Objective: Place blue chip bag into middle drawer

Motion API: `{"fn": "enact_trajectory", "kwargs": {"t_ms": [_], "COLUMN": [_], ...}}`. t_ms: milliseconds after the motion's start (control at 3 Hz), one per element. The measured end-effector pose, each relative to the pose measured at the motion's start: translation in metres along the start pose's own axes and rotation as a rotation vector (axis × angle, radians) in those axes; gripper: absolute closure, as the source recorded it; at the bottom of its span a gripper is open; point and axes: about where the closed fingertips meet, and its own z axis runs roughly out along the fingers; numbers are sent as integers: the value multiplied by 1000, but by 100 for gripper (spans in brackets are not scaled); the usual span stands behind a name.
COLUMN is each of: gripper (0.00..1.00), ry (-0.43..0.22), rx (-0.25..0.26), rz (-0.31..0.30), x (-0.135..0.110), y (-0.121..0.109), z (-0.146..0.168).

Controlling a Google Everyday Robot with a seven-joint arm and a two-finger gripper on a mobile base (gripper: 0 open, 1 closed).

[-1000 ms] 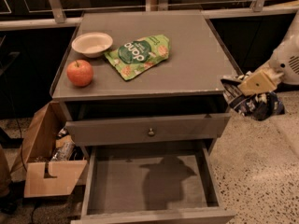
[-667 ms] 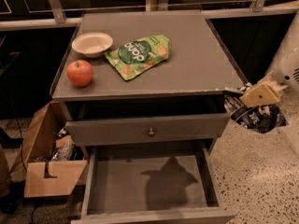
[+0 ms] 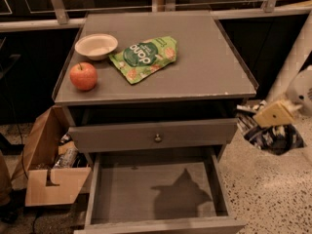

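The blue chip bag [image 3: 274, 136], dark and crinkled with pale markings, hangs in the air to the right of the cabinet, level with the upper drawer front. My gripper [image 3: 254, 119] reaches in from the right edge and is shut on the bag's upper part. The bag is outside the cabinet, just beyond its right front corner. Below and to the left, the middle drawer [image 3: 122, 191] is pulled out wide open, with a bare grey floor that carries a dark shadow.
On the cabinet top [image 3: 209, 67] are a red apple [image 3: 83, 75], a white bowl [image 3: 96, 46] and a green snack bag [image 3: 144, 57]. The shut upper drawer front has a round knob [image 3: 157, 138]. An open cardboard box [image 3: 51, 165] stands on the floor to the left.
My gripper has moved downward and slightly right with the blue chip bag, from tabletop-edge height to beside the upper drawer front. Nothing on the cabinet has moved.
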Motion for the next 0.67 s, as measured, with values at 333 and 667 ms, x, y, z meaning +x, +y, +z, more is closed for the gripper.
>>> {"fn": "enact_trajectory", "kwargs": {"t_ms": [333,667], "gripper": [100,100], "ry": [59,111], "rx": [-38,-98], "rz": [24,48], "x": [29,55], "y": [25,49], "z": [14,30]}}
